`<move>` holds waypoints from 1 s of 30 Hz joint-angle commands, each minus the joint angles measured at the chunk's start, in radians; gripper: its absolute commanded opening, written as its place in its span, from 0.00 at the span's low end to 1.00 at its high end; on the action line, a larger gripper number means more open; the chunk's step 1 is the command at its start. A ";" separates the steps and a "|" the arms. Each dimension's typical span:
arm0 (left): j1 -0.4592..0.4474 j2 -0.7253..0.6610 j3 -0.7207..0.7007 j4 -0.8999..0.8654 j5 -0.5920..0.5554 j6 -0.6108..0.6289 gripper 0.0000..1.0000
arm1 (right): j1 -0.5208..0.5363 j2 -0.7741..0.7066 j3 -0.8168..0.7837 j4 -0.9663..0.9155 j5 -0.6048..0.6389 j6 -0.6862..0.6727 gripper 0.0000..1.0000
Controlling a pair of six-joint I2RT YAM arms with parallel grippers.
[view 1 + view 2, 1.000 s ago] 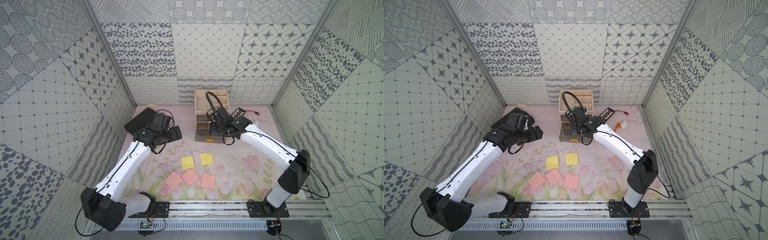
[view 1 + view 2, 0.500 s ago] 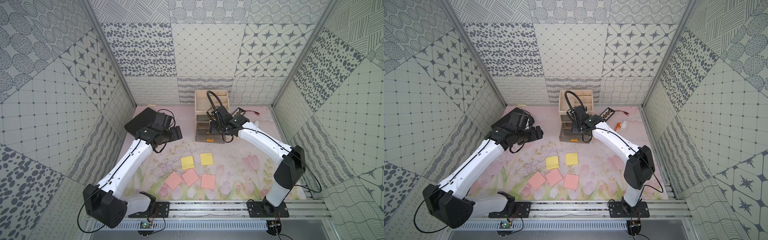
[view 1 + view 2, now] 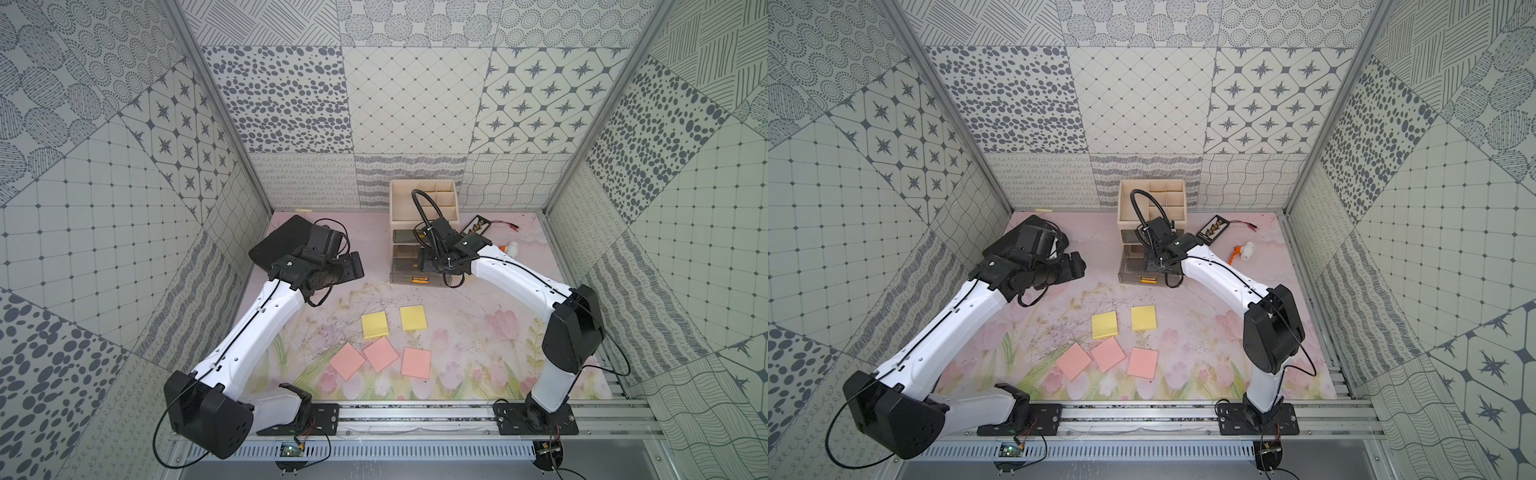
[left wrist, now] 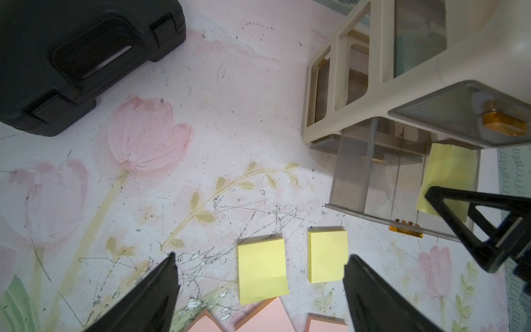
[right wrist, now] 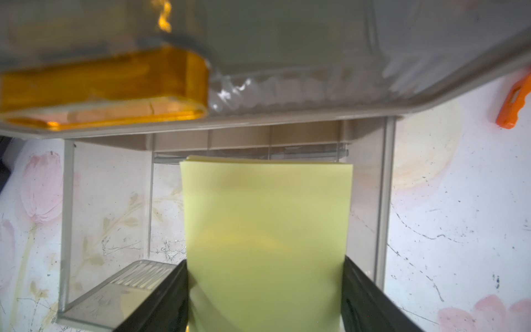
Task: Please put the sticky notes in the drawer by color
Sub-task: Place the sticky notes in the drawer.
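Note:
The drawer chest [image 3: 424, 195] [image 4: 324, 86] stands at the back, cream with smoky drawers, and its lowest drawer [image 3: 415, 279] [image 4: 367, 184] is pulled out. My right gripper [image 3: 424, 264] [image 5: 265, 261] reaches into that drawer, its fingers against both sides of a yellow sticky note [image 5: 267, 215] [image 4: 448, 172]. Two more yellow sticky notes [image 3: 375, 331] [image 3: 413, 318] lie on the mat, with three pink ones [image 3: 347, 360] [image 3: 380, 354] [image 3: 416, 362] in front of them. My left gripper [image 3: 355, 266] [image 4: 262, 255] hovers open and empty, left of the chest.
A flat black case [image 3: 282, 241] [image 4: 71, 57] lies at the back left, under my left wrist. Right of the chest are a small black box with a red lead [image 3: 478, 226] and an orange-and-white piece [image 3: 1241, 253]. Patterned walls enclose the mat.
My right arm has moved in closer over the open lowest drawer with the yellow note. The left arm has shifted only slightly.

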 commanded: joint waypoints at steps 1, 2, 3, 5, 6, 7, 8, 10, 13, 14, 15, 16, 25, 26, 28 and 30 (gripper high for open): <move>0.002 -0.011 0.006 -0.012 -0.017 0.006 0.92 | -0.006 -0.001 0.017 0.029 0.013 -0.019 0.84; 0.002 -0.012 0.005 -0.010 -0.015 0.004 0.92 | -0.006 -0.001 0.023 0.025 0.016 -0.022 0.86; 0.002 -0.013 0.004 -0.009 -0.014 0.005 0.92 | -0.006 -0.002 0.028 0.019 0.020 -0.025 0.86; 0.003 -0.014 0.004 -0.011 -0.014 0.003 0.92 | -0.007 -0.005 0.041 0.014 0.025 -0.031 0.88; 0.002 -0.016 0.004 -0.012 -0.013 0.004 0.92 | -0.007 -0.008 0.046 0.011 0.029 -0.032 0.89; 0.002 -0.018 0.006 -0.013 -0.013 0.003 0.92 | -0.007 -0.009 0.054 0.007 0.032 -0.034 0.88; 0.002 -0.019 0.006 -0.014 -0.014 0.003 0.92 | -0.007 -0.015 0.061 0.005 0.033 -0.036 0.89; 0.002 -0.024 0.004 -0.014 -0.013 0.003 0.92 | -0.007 -0.022 0.074 0.000 0.041 -0.039 0.89; 0.002 -0.029 0.004 -0.015 -0.012 0.001 0.92 | -0.006 -0.040 0.092 -0.013 0.050 -0.045 0.90; 0.002 -0.030 0.003 -0.014 -0.012 0.001 0.92 | -0.006 -0.046 0.103 -0.024 0.053 -0.047 0.90; 0.002 -0.030 0.003 -0.014 -0.011 0.002 0.92 | -0.005 -0.053 0.112 -0.035 0.057 -0.048 0.90; 0.002 -0.031 0.003 -0.014 -0.010 0.001 0.92 | -0.004 -0.068 0.121 -0.045 0.062 -0.053 0.90; 0.002 0.001 0.021 -0.019 -0.002 0.002 0.92 | 0.057 -0.246 0.101 -0.168 0.139 -0.006 0.92; 0.002 0.004 0.021 -0.013 0.001 0.001 0.92 | 0.081 -0.275 0.057 -0.169 0.148 0.021 0.92; 0.002 0.003 0.021 -0.008 0.006 0.000 0.92 | 0.129 -0.316 -0.030 -0.163 0.146 0.074 0.92; 0.002 -0.004 0.026 -0.010 0.010 0.003 0.92 | 0.186 -0.335 -0.115 -0.142 0.136 0.114 0.94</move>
